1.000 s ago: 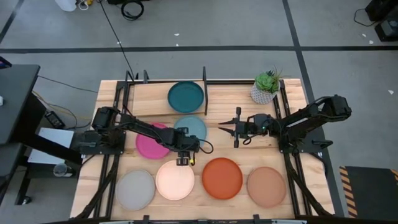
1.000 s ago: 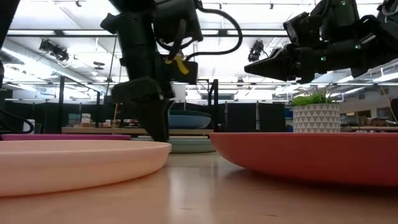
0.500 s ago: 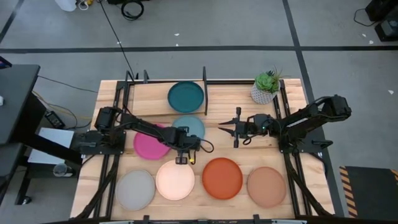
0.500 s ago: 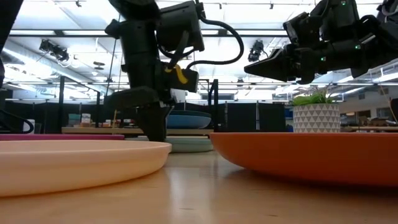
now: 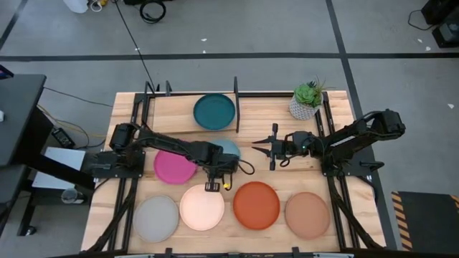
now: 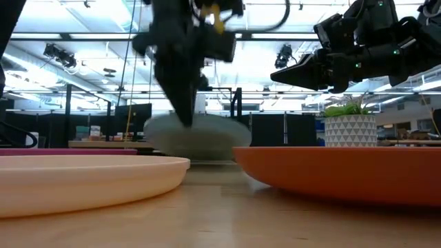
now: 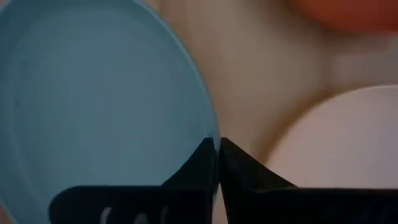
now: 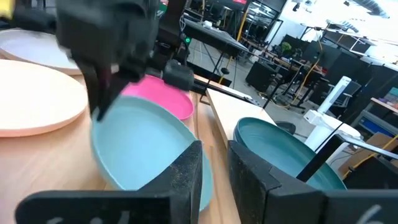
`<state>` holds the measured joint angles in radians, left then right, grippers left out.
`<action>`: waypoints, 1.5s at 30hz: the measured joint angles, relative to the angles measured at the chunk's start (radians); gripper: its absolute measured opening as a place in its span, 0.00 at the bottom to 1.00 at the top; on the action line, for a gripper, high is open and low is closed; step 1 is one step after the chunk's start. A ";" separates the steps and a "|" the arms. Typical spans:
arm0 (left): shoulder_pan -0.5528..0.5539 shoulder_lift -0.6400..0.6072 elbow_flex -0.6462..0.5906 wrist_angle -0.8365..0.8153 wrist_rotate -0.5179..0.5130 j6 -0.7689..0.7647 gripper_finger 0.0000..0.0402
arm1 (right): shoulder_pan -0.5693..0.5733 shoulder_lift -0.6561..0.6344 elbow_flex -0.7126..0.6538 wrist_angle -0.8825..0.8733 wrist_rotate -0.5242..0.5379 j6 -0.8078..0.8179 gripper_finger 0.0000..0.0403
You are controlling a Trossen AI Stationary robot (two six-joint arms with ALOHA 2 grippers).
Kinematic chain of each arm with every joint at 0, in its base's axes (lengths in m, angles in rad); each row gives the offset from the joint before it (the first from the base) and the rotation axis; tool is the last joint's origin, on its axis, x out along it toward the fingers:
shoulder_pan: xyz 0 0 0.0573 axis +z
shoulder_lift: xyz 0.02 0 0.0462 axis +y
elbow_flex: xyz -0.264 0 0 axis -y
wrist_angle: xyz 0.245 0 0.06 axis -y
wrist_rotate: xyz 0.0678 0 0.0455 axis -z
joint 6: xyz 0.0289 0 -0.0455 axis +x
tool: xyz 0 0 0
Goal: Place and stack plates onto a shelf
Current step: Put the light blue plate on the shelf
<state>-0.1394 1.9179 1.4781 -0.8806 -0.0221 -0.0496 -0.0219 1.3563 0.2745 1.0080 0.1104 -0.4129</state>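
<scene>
My left gripper (image 5: 214,175) is shut on the light blue plate (image 5: 228,147), which hangs tilted above the table between the pink plate (image 5: 172,168) and my right gripper (image 5: 259,146). My right gripper hovers open and still, with nothing between its fingers. A dark teal plate (image 5: 214,111) lies flat on the shelf (image 5: 172,109) at the table's far side. Cream (image 5: 202,208), grey (image 5: 156,219), orange (image 5: 256,205) and tan (image 5: 307,214) plates lie in a row along the near edge. My left gripper pinches the light blue plate's rim (image 7: 210,122) on its near side between its two fingers (image 7: 200,167). The fingers come from above, pointing down. The held rim is raised and the plate tilts (image 8: 143,149). I cannot tell whether its far rim is clear of the table.
A small potted plant (image 5: 307,100) stands at the far right corner. The shelf's black upright posts (image 5: 235,89) rise beside the dark teal plate. Bare wood lies on the shelf left of that plate.
My left gripper has taken hold of the light blue plate's near rim and gone up with it. The plate, which lay flat on the table, is now raised and tilted.
</scene>
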 joint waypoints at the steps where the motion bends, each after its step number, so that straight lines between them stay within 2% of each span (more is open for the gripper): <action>1: 0.000 0.000 0.029 -0.027 0.017 -0.005 0.04 | 0.000 0.000 0.000 0.000 0.000 0.000 0.20; 4: -0.002 -0.002 0.114 -0.108 0.044 -0.017 0.04 | 0.000 0.000 0.000 0.000 0.000 0.002 0.20; 8: -0.012 -0.038 0.180 -0.167 0.007 -0.025 0.04 | 0.000 0.000 0.000 -0.007 0.000 0.002 0.20; 15: -0.057 -0.140 0.152 -0.308 -0.174 -0.162 0.04 | 0.000 0.000 0.000 -0.023 0.000 0.008 0.20; 20: -0.091 -0.208 0.115 -0.393 -0.212 -0.274 0.04 | 0.000 0.000 0.000 -0.015 0.000 0.011 0.20; 23: -0.086 -0.256 0.065 -0.423 -0.256 -0.323 0.04 | 0.000 0.000 0.000 -0.011 0.000 0.011 0.20; 29: -0.044 -0.358 -0.109 -0.368 -0.289 -0.348 0.04 | 0.000 0.000 0.000 -0.004 0.000 0.010 0.20; 39: 0.078 -0.493 -0.344 -0.262 -0.317 -0.302 0.04 | 0.000 0.000 0.000 0.001 0.000 -0.001 0.20; 45: 0.174 -0.523 -0.465 -0.181 -0.316 -0.228 0.04 | 0.000 0.000 0.000 0.000 0.000 -0.001 0.20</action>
<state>0.0348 1.3949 1.0131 -1.0614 -0.3378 -0.2776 -0.0219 1.3567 0.2745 1.0084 0.1104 -0.4136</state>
